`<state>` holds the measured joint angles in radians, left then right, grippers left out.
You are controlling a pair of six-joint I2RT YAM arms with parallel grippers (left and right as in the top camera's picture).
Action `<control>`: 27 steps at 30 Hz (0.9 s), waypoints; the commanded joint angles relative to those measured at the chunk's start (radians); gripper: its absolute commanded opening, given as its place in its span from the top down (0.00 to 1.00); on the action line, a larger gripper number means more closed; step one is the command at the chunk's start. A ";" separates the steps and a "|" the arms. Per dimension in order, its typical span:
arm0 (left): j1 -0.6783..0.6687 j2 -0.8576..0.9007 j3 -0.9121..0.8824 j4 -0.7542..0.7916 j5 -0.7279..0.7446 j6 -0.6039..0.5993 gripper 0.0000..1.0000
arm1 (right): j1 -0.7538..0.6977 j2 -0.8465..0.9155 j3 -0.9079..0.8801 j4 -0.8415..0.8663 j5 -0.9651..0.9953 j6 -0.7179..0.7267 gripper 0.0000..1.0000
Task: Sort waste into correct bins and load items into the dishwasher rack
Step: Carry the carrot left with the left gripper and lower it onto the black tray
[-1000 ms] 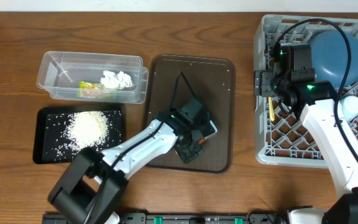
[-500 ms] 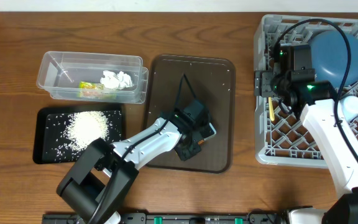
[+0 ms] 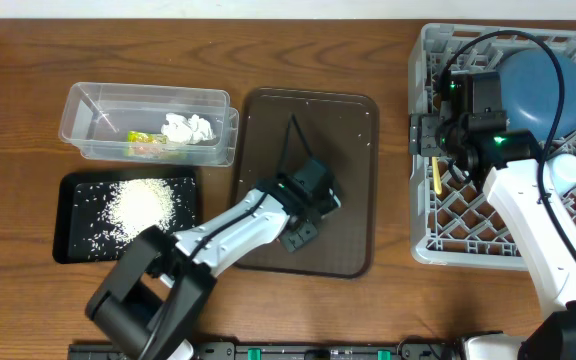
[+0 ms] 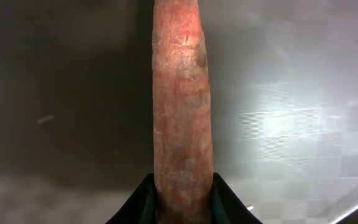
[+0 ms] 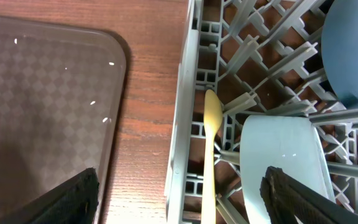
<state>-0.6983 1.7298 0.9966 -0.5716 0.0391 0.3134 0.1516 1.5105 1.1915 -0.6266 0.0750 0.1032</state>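
One rough tapered carrot stick [image 4: 181, 106] | left pincer [image 4: 183, 198] clamps it | right pincer [image 5: 180, 186] wide, empty

rice [image 3: 140, 205] in tray [image 3: 68, 250], spoon [image 3: 435, 176] in rack [image 3: 468, 246]

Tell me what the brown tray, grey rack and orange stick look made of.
brown tray: probably hard plastic, semi-gloss. Faint checker texture and soft glare show in the wrist views.
grey rack: moulded plastic, matte. Uniform lattice ribs, all one colour.
orange stick: looks like real carrot, though it could be a good imitation. The skin is dull and blotchy with small nicks.
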 commanded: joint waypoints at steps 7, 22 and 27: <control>0.245 -0.217 0.016 -0.037 -0.052 -0.221 0.91 | -0.003 -0.007 0.018 -0.003 -0.004 0.016 0.18; 0.903 -0.275 0.009 -0.146 -0.051 -0.697 0.94 | -0.003 -0.007 0.018 -0.002 -0.004 0.015 0.18; 1.038 -0.273 -0.013 -0.145 -0.052 -0.743 0.94 | -0.003 -0.007 0.018 -0.002 -0.004 0.016 0.17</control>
<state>0.2939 1.4685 0.9966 -0.7116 -0.0040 -0.3595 0.1516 1.5105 1.1915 -0.6281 0.0746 0.1032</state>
